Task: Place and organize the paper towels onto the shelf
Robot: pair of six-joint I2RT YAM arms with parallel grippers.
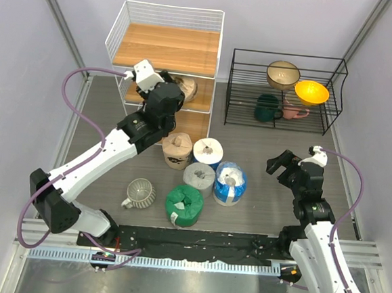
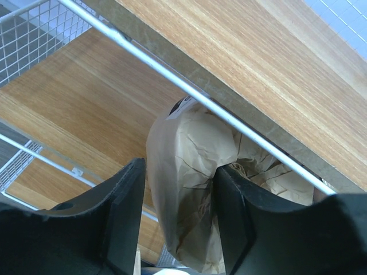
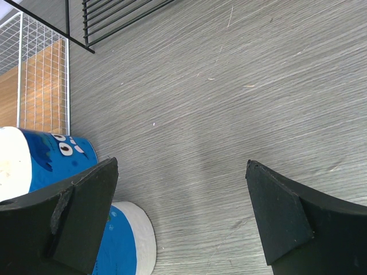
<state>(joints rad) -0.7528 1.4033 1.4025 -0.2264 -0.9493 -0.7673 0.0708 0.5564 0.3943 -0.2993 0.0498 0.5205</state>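
A tan paper towel roll [image 1: 188,87] lies on the middle tier of the white wire shelf [image 1: 166,46]. My left gripper [image 1: 176,94] reaches into that tier. In the left wrist view the tan roll [image 2: 189,166] sits between the open jaws of the left gripper [image 2: 180,169]; the right finger touches it and the left finger stands apart. Several more rolls stand on the table: tan [image 1: 176,150], white-blue [image 1: 208,151], grey [image 1: 199,178], blue-white [image 1: 230,183], green [image 1: 184,204]. My right gripper [image 1: 282,169] hovers open and empty to their right; the right wrist view shows the right gripper [image 3: 182,165] beside a blue roll [image 3: 34,163].
A ribbed pale mug [image 1: 139,193] lies left of the green roll. A low black wire rack [image 1: 285,92] at the back right holds a gold bowl [image 1: 283,73], an orange bowl [image 1: 311,92], a green mug [image 1: 267,108] and a pink mug [image 1: 295,112].
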